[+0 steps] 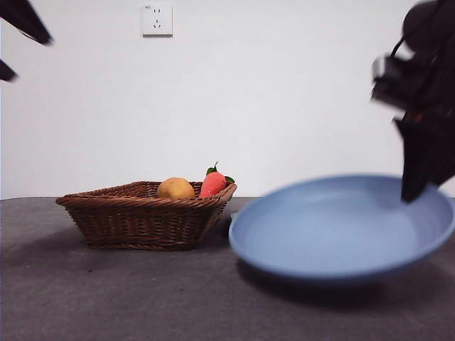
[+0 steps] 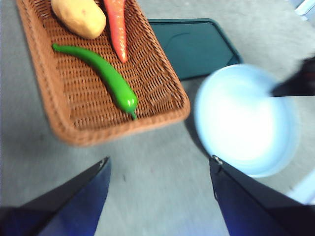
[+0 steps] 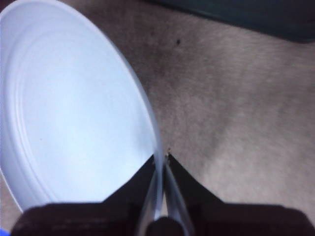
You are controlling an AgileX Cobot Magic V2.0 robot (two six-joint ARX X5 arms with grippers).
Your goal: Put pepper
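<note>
The pepper (image 2: 104, 73) is a slim glossy green vegetable lying in the brown wicker basket (image 2: 49, 105); it is hidden behind the basket wall in the front view. My right gripper (image 3: 161, 160) is shut on the rim of a light blue plate (image 3: 69, 113) and holds it tilted, just above the table right of the basket (image 1: 146, 217); the plate (image 1: 341, 227) and gripper (image 1: 419, 181) are blurred in the front view. My left gripper (image 2: 160, 169) is open and empty, high above the table left of the basket.
A yellow-orange round item (image 2: 78, 17) and a red-orange carrot-like item (image 2: 117, 29) also lie in the basket. A dark green tray (image 2: 197, 46) lies flat behind the plate (image 2: 246, 120). A wall socket (image 1: 157, 20) is on the white wall.
</note>
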